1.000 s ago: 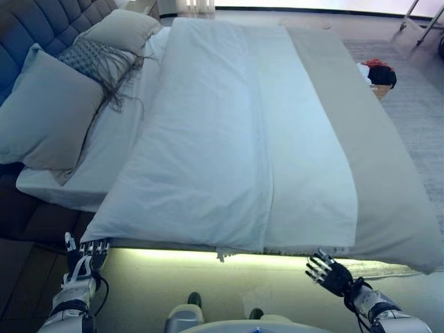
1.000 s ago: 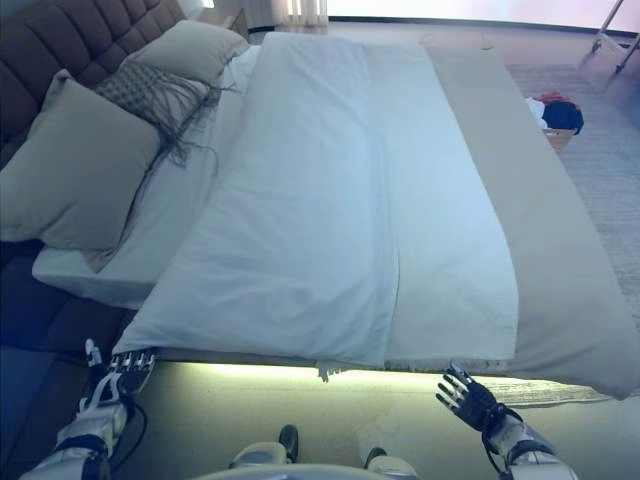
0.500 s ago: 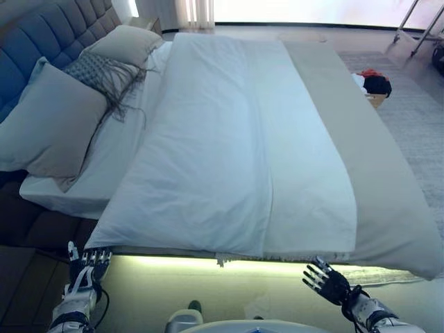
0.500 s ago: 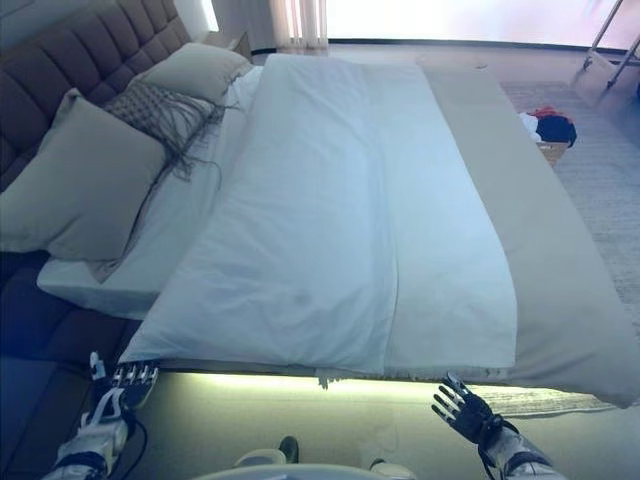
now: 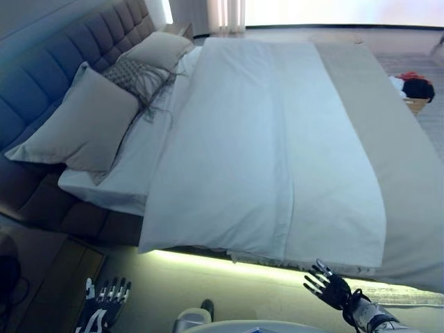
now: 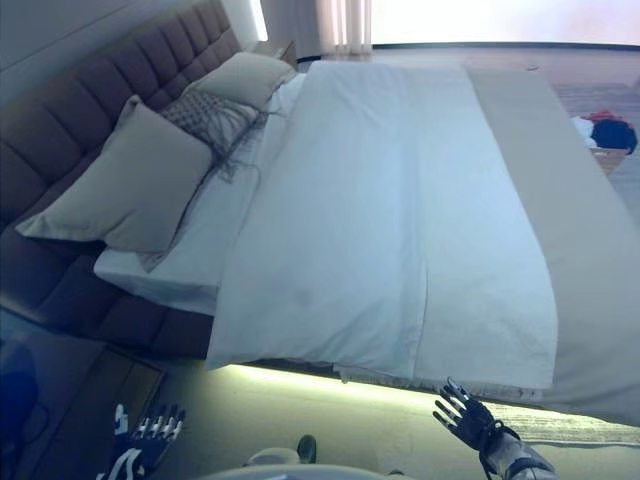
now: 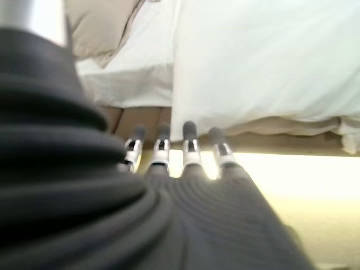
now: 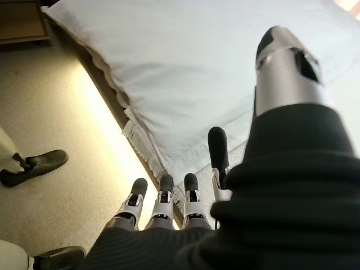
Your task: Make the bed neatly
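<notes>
A white duvet (image 5: 257, 139) lies flat over the bed, folded lengthwise, with a beige bedspread (image 5: 388, 139) showing along its right side. Pillows (image 5: 87, 125) lean at the grey tufted headboard (image 5: 48, 69) on the left, with a fringed grey cushion (image 5: 135, 73) between them. My left hand (image 5: 103, 305) is open and empty, low over the floor near the bed's near left corner. My right hand (image 5: 327, 286) is open and empty, just below the near edge of the duvet. The wrist views show each hand's straight fingers (image 7: 188, 143) (image 8: 163, 197) pointing at the bed edge.
A lit strip glows under the bed's near side (image 5: 229, 267). A wooden bedside unit (image 5: 55, 277) stands at lower left. A basket of dark and red clothes (image 5: 415, 87) sits on the carpet at far right. Curtains (image 5: 225, 14) hang beyond the bed.
The camera has swung, so the whole bed now sits further right and the headboard shows more. My left hand has dropped lower and away from the bed corner. The right hand stays near the edge.
</notes>
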`<state>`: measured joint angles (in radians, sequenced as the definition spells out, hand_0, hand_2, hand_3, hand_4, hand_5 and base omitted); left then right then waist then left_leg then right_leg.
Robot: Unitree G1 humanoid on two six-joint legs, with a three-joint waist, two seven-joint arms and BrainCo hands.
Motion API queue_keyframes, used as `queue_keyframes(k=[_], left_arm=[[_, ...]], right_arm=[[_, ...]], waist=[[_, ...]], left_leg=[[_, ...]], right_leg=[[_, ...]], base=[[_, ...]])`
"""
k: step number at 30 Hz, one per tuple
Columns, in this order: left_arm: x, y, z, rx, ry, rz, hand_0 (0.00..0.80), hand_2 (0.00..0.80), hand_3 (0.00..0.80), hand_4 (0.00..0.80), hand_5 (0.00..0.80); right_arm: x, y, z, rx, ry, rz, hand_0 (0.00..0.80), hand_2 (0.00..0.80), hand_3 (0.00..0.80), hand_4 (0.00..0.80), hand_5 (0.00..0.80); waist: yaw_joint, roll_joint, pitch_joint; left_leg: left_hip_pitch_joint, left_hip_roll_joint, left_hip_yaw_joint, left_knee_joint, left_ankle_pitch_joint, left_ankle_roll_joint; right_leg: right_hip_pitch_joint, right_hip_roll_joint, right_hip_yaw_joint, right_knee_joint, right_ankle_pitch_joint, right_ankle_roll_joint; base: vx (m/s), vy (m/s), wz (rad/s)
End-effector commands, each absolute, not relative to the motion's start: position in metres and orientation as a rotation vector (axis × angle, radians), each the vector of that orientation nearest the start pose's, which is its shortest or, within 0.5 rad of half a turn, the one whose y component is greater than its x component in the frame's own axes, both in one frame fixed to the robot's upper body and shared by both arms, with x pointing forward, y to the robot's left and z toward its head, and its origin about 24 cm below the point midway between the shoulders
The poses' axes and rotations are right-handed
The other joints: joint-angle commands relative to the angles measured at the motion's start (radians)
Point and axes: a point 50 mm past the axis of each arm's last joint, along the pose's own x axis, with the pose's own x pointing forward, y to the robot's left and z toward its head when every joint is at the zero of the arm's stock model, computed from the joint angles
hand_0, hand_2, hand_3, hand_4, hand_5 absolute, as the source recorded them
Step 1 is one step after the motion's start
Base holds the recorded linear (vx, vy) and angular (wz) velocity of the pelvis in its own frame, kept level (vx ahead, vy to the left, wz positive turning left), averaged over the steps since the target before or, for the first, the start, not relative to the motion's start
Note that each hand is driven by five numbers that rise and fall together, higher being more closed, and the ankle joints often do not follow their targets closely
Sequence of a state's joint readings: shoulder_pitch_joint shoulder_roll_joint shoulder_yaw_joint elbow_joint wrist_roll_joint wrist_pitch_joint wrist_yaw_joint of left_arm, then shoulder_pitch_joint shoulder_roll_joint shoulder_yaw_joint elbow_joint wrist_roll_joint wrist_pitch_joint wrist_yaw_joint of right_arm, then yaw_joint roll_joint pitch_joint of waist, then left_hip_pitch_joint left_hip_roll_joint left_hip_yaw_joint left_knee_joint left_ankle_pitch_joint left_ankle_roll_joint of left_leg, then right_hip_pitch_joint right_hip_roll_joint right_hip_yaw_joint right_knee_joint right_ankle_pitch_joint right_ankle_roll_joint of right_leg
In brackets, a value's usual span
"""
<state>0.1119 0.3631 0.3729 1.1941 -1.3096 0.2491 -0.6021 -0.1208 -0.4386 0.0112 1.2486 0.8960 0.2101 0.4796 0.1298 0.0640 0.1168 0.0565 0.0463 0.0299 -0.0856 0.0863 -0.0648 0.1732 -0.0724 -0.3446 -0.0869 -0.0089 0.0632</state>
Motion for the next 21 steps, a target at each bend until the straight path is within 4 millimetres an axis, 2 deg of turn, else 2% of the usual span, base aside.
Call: queue_keyframes(k=[1,7,11,14,17,20,21], left_arm=[[0.107,0.310,-0.109,-1.259,0.289,0.454,0.000,0.000,0.000,0.000,0.000],[0.138,0.297,-0.097,-1.224,0.243,0.263,0.000,0.000,0.000,0.000,0.000],[0.155,0.287,-0.098,-1.065,0.366,0.210,0.000,0.000,0.000,0.000,0.000],[0.158,0.280,-0.104,-0.859,0.516,0.155,0.000,0.000,0.000,0.000,0.000],[0.156,0.274,-0.110,-0.826,0.610,0.114,0.000,0.000,0.000,0.000,0.000],[0.146,0.269,-0.120,-0.722,0.745,0.101,0.000,0.000,0.000,0.000,0.000],[0.141,0.266,-0.125,-0.630,0.820,0.077,0.000,0.000,0.000,0.000,0.000]], right_arm=[[0.178,-0.271,-0.113,0.755,0.816,-0.192,0.000,0.000,0.000,0.000,0.000],[0.176,-0.263,-0.115,0.770,0.802,-0.172,0.000,0.000,0.000,0.000,0.000],[0.176,-0.261,-0.116,0.734,0.792,-0.160,0.000,0.000,0.000,0.000,0.000],[0.172,-0.254,-0.119,0.728,0.787,-0.137,0.000,0.000,0.000,0.000,0.000],[0.161,-0.255,-0.123,0.670,0.811,-0.108,0.000,0.000,0.000,0.000,0.000],[0.147,-0.253,-0.129,0.597,0.870,-0.069,0.000,0.000,0.000,0.000,0.000],[0.143,-0.252,-0.132,0.565,0.895,-0.062,0.000,0.000,0.000,0.000,0.000]], waist=[[0.015,-0.043,0.043],[0.007,-0.041,0.042],[-0.015,-0.045,0.025],[-0.041,-0.047,0.009],[-0.071,-0.048,-0.010],[-0.093,-0.052,-0.025],[-0.102,-0.053,-0.028]], left_leg=[[0.022,-0.040,0.022,-0.002,-0.069,-0.003],[0.029,-0.041,0.026,-0.002,-0.074,0.000],[0.039,-0.041,0.040,-0.002,-0.082,-0.001],[0.048,-0.041,0.058,-0.002,-0.086,0.003],[0.057,-0.040,0.085,-0.002,-0.091,0.007],[0.063,-0.040,0.108,-0.002,-0.094,0.011],[0.065,-0.040,0.115,-0.002,-0.095,0.012]], right_leg=[[-0.034,-0.016,0.030,0.000,0.025,0.030],[-0.030,-0.019,0.028,0.000,0.028,0.032],[-0.029,-0.020,0.034,0.000,0.030,0.037],[-0.031,-0.018,0.048,0.000,0.033,0.040],[-0.034,-0.016,0.064,0.000,0.034,0.045],[-0.038,-0.015,0.082,0.000,0.037,0.050],[-0.038,-0.015,0.087,0.000,0.037,0.052]], base=[[-0.010,-0.004,0.12],[-0.006,0.002,0.02],[0.000,0.000,0.00],[-0.004,0.040,-0.03],[0.009,0.050,-0.18],[0.010,0.037,-0.26],[0.007,0.030,-0.29]])
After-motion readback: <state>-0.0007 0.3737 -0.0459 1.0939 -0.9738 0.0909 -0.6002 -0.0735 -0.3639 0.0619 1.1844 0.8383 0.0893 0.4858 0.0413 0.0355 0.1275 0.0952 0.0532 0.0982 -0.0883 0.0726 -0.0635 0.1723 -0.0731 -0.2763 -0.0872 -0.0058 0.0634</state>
